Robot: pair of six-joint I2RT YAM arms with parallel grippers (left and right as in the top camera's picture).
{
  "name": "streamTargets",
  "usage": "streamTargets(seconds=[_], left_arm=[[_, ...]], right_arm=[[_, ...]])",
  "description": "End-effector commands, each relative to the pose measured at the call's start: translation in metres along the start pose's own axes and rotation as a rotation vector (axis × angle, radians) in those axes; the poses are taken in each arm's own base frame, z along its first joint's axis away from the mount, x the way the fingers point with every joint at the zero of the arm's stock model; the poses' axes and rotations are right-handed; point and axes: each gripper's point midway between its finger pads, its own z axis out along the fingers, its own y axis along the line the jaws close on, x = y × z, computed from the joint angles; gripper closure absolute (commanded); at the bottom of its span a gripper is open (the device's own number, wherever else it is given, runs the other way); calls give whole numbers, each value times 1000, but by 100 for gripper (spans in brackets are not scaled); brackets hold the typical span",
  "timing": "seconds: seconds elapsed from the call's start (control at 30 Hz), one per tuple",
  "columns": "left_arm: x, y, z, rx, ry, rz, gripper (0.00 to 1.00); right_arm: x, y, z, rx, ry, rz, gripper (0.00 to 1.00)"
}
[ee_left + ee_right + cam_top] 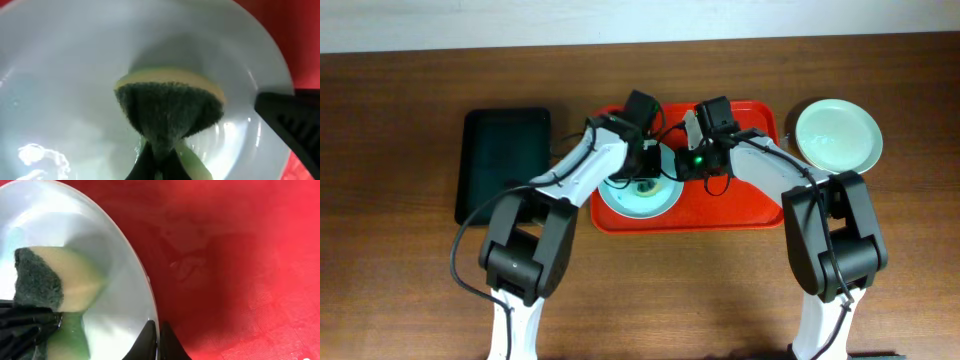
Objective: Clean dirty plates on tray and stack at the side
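A pale plate point(642, 197) lies on the left part of the red tray point(740, 200). My left gripper point(645, 160) is shut on a sponge point(170, 107), yellow with a dark green scouring face, and presses it on the plate's inside point(65, 85). My right gripper point(692, 160) is shut on the plate's rim point(150, 315), one finger inside and one outside; the sponge also shows in the right wrist view point(50, 282). A second pale plate point(837, 135) lies on the table right of the tray.
A smaller black tray point(505, 160) lies on the wooden table left of the red tray. The red tray floor point(240, 255) right of the plate is bare.
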Motion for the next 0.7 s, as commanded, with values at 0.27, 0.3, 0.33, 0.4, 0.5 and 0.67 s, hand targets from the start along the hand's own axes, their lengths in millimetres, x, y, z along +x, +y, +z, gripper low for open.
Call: streamTargets(seconds=[0.27,0.3,0.33,0.4,0.5,0.67], left_arm=[[-59,97,-105,-599,-330,-23,100],[-64,93,-122,-582,-368,-35,100],[-69,94,-162,-533,-440,-83,100],[-70,115,-190,-476,-455,-153,100],[-57,195,-179,-424,-332,-334,100],[-2,295,-109,-424,-110,-648,100]], right_arm=[[19,-17,10,72,64,22,95],[19,-17,10,72,64,22,96],[19,-17,10,75,64,21,96],[19,-19,10,82,62,21,96],[18,-19,10,82,62,21,96],[15,-18,11,79,48,17,96]])
